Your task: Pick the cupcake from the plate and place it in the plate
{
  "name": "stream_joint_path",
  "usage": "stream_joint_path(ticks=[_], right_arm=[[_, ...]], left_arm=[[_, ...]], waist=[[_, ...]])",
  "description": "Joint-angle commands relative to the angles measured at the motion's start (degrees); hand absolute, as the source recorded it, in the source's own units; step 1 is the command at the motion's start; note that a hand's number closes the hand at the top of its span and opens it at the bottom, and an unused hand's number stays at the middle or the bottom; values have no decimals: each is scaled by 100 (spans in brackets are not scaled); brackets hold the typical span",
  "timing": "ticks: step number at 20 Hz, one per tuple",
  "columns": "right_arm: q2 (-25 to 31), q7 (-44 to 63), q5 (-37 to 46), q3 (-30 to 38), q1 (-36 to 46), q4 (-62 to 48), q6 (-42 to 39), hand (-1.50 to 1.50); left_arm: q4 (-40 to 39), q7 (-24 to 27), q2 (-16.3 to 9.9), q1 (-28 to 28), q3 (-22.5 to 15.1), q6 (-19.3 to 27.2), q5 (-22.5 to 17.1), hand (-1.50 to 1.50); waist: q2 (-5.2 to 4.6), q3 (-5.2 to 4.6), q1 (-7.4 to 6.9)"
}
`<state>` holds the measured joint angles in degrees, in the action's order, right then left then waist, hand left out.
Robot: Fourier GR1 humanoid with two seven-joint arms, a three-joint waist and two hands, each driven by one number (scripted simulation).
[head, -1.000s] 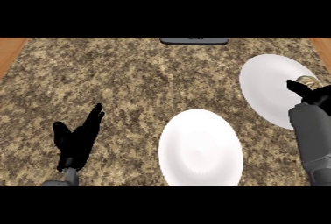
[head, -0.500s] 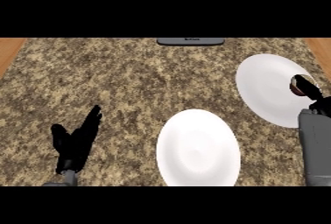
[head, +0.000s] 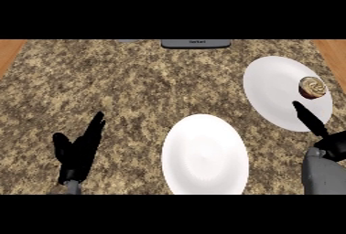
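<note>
Nearest the lower edge: right hand [head: 323, 136] and grey forearm come in at the lower right. One straight dark finger points up-left over the near rim of the far plate [head: 270, 87]. It holds nothing and touches nothing I can make out; the rest of the hand is mostly hidden, so how wide it is spread is unclear, but what shows is straight, not curled. The fingertip stops short of the cupcake [head: 312, 87], with a gap of bare plate between.

Left hand [head: 78, 153] at lower left, fingers up and relaxed, holding nothing, resting over the counter [head: 121, 91]. Looks parked, out of the way of the work on the other side.

Near plate [head: 202, 155] sits centre-bottom on the speckled counter, white, nothing on it. Judged the drop-off spot, since it is the only other plate and both hands can get to it.

Farther, upper right: the far plate, with the cupcake upright near its right rim. So the cupcake is on the far plate, not on the near one, and no hand has it.

At the far counter edge, a dark flat object [head: 196, 43]; can't tell what it is.

Judgement: the right hand lines up with the cupcake, so it suits a grasp from the near side.
</note>
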<state>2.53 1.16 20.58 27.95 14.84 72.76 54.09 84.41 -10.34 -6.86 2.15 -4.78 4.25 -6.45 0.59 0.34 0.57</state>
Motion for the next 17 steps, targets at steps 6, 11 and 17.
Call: stream_joint_path(ticks=[6, 11, 17], right_arm=[[-249, 477, -116, -2116, -2051, 1375, 607, -150], [-252, 1341, 815, -2465, -2598, 2055, 540, -150], [-252, 1790, 1190, -2928, -2848, 2284, 847, -150]], left_arm=[[-231, -298, -13, -76, 73, -174, -93, 0], [-733, 13, 276, -336, 36, 97, 212, 0], [-22, -337, 217, 21, -2, 18, 173, 0]], waist=[[-48, -37, -26], [-58, -40, -6], [-55, -36, -45]])
